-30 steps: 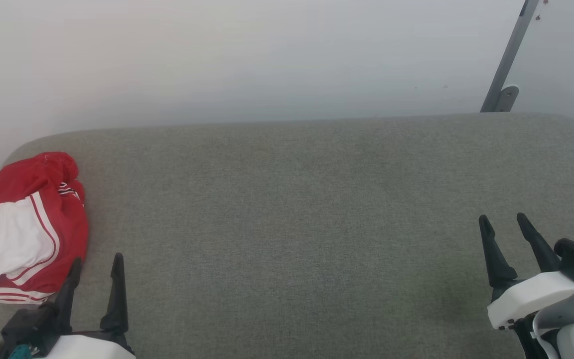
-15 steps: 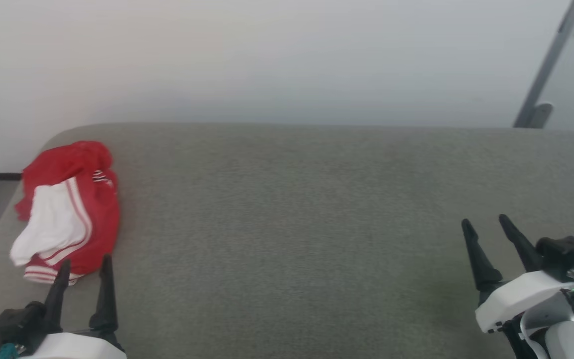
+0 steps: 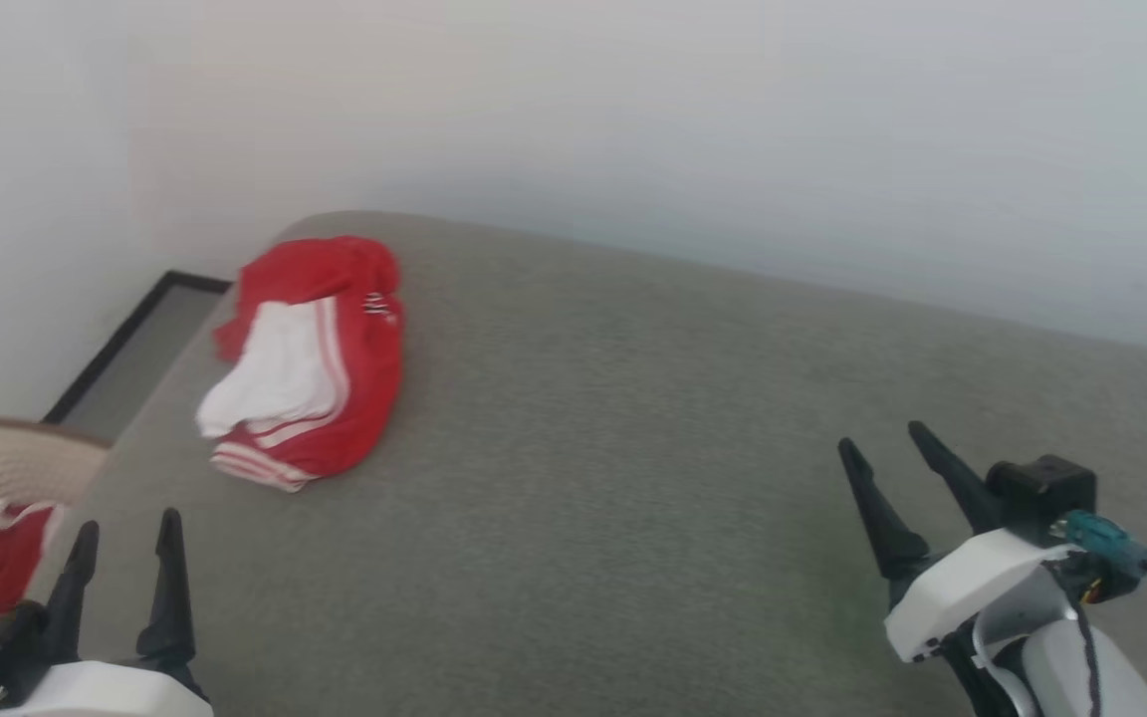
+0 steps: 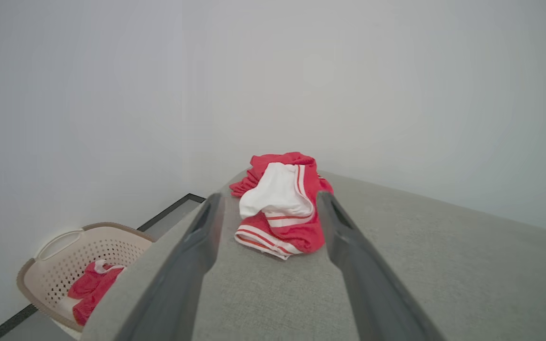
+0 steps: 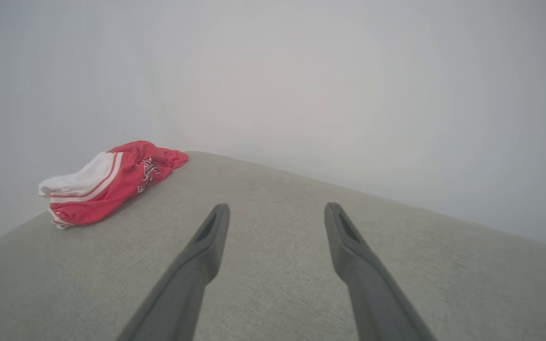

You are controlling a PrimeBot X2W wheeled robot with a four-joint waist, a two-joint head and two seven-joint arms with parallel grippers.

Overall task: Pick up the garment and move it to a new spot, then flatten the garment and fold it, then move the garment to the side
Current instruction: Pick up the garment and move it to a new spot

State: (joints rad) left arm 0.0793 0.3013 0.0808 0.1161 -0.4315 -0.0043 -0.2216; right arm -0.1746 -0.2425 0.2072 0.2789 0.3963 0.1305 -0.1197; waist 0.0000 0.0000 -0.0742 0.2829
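The garment (image 3: 310, 363) is a crumpled red and white heap near the far left corner of the grey padded table (image 3: 633, 478). My left gripper (image 3: 127, 543) stands open at the lower left, short of the heap, nothing between its fingers. In the left wrist view the garment (image 4: 282, 208) lies ahead between the two spread fingers of the left gripper (image 4: 266, 201). Low on the right, my right gripper (image 3: 882, 446) is open and empty, far from the cloth. From the right wrist the garment (image 5: 107, 182) shows at the far left, beyond the right gripper (image 5: 277, 208).
A beige perforated laundry basket (image 4: 71, 258) with red cloth inside (image 4: 93, 291) stands on the floor left of the table, also at the basket rim (image 3: 6, 438). A white wall runs behind the table. The table's left edge drops off just beside the left gripper.
The head camera has turned left, so the whole picture shifted right and the basket came into view. Both grippers stay open; the garment lies as before.
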